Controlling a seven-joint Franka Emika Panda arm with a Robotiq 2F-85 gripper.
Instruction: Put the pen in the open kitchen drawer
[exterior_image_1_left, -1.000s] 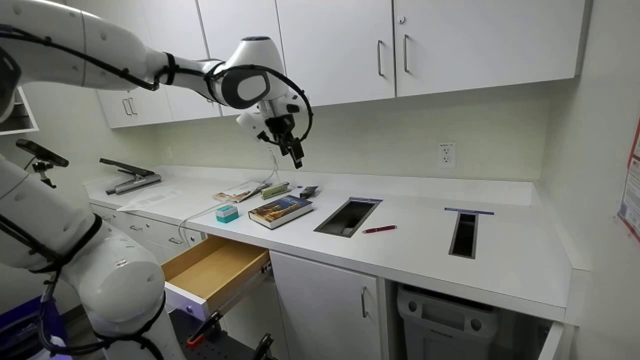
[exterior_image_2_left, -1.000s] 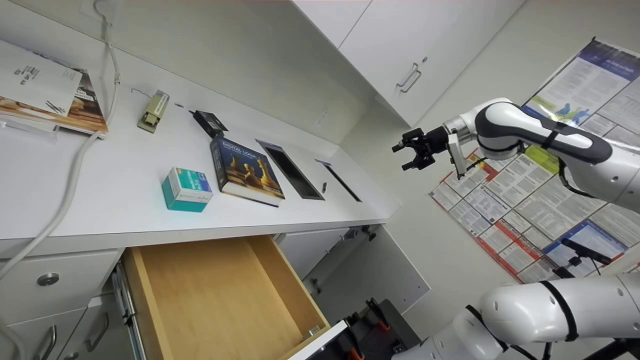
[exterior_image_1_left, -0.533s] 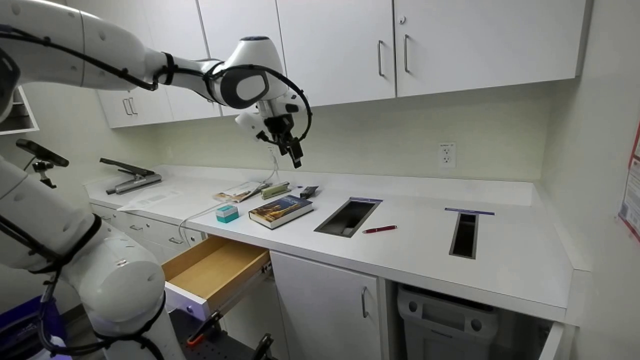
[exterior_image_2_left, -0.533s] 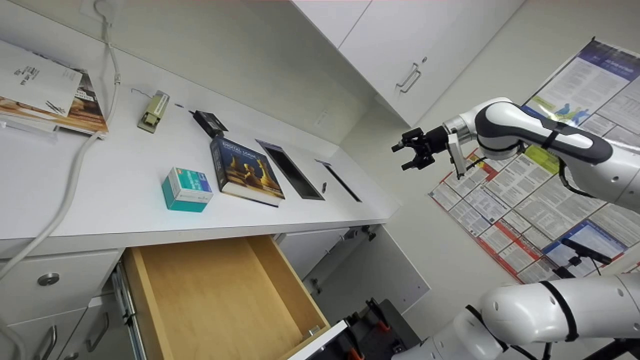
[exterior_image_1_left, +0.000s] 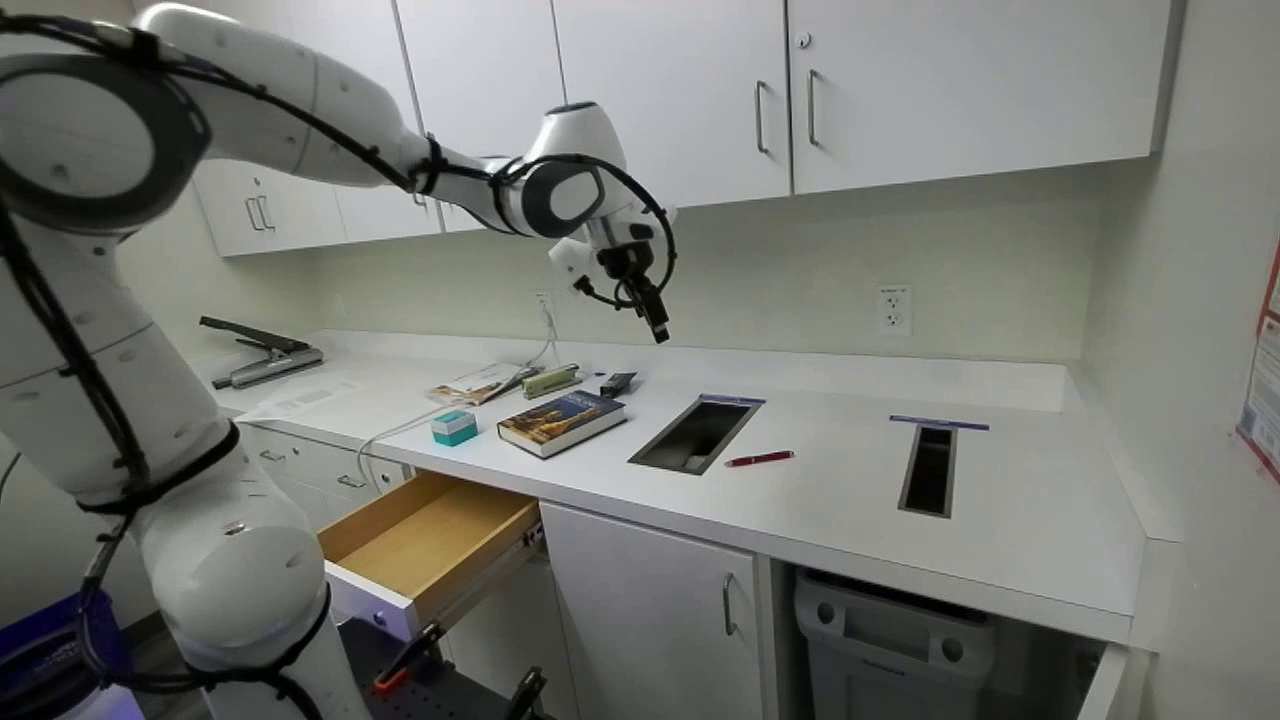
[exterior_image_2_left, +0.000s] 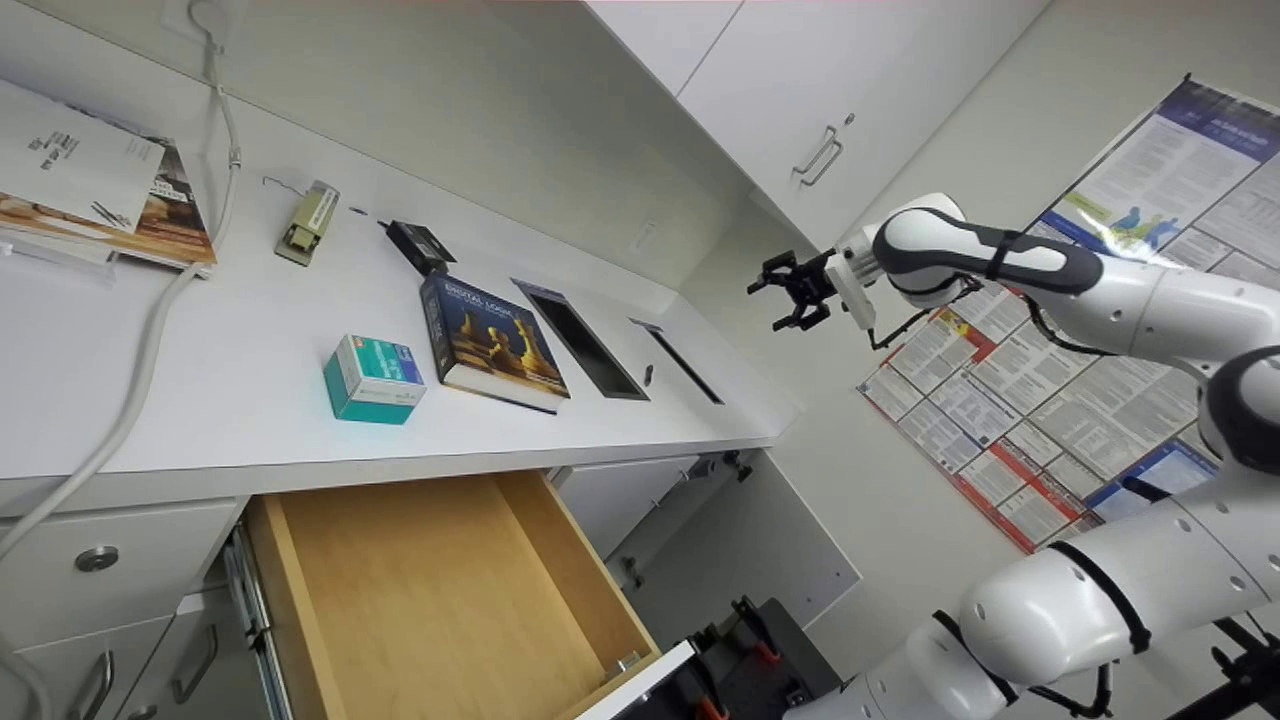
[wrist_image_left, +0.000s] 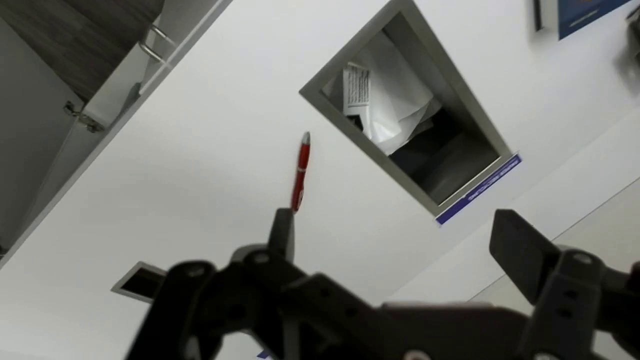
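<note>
Pen (wrist_image_left: 301, 167) on the counter (exterior_image_1_left: 840, 510), just beside the larger hole (wrist_image_left: 370, 149), lies lower than the gripper (wrist_image_left: 393, 217) and well apart from it; the 2 fingers (wrist_image_left: 520, 250) stand spread wide with nothing between them. In the wrist view the pen sits ahead of the fingertip (wrist_image_left: 285, 222) at left rather than midway, its long axis nearly square to the line joining both tips, so the coming grasp likely calls for a sideways shift and a descent, with little turning.
</note>
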